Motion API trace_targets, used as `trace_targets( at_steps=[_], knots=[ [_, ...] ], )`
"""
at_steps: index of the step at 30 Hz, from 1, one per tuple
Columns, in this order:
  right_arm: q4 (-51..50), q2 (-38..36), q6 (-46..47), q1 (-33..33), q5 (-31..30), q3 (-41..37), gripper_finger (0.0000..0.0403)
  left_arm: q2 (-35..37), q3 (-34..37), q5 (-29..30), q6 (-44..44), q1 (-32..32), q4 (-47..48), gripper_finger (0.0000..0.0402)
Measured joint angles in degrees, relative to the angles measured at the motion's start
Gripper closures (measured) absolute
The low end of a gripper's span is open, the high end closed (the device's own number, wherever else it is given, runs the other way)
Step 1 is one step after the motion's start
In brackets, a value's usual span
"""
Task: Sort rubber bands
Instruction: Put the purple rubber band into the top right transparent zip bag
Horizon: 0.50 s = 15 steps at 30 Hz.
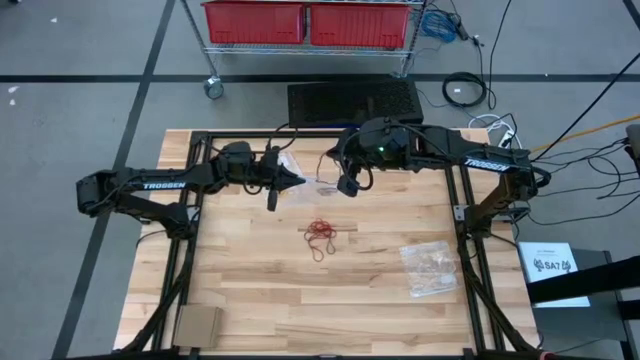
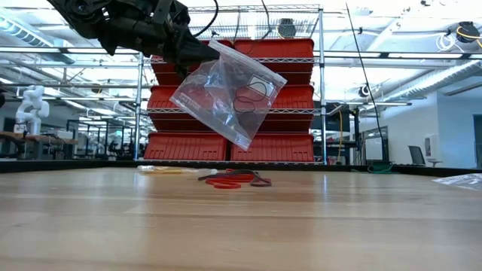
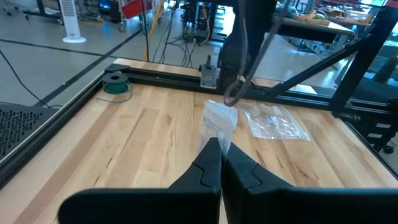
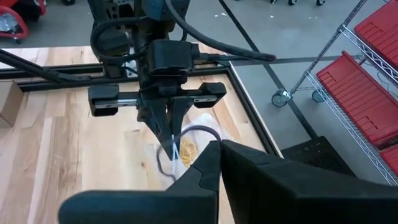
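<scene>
bags: 3 clear (image 2: pixel 226 94) (image 1: pixel 432 268) | red rubber bands (image 1: pixel 322 232): one pile

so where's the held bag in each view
high: bag back centre, between both arms
low: upper centre, hanging
left wrist: centre, pinched in the left gripper
right wrist: low centre, below the left gripper
landmark: red bands on the table

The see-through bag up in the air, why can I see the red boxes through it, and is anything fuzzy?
Low view: the clear bag, held up by the left gripper, is transparent, so the red bins behind show through, with dark rubber bands inside. Left wrist view: the bag looks pale and hazy by the fingers. High view: it nearly disappears against the table.
</scene>
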<state>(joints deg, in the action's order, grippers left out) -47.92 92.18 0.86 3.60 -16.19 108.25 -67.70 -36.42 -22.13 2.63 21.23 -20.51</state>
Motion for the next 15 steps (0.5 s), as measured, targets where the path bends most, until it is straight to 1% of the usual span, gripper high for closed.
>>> trace_targets(
  at_steps=[15],
  knots=[
    [-0.3, 0.0, 0.4, 0.0, 0.0, 0.0, 0.0403, 0.0, 0.0, 0.0, 0.0, 0.0, 0.0, 0.0401]
  ],
)
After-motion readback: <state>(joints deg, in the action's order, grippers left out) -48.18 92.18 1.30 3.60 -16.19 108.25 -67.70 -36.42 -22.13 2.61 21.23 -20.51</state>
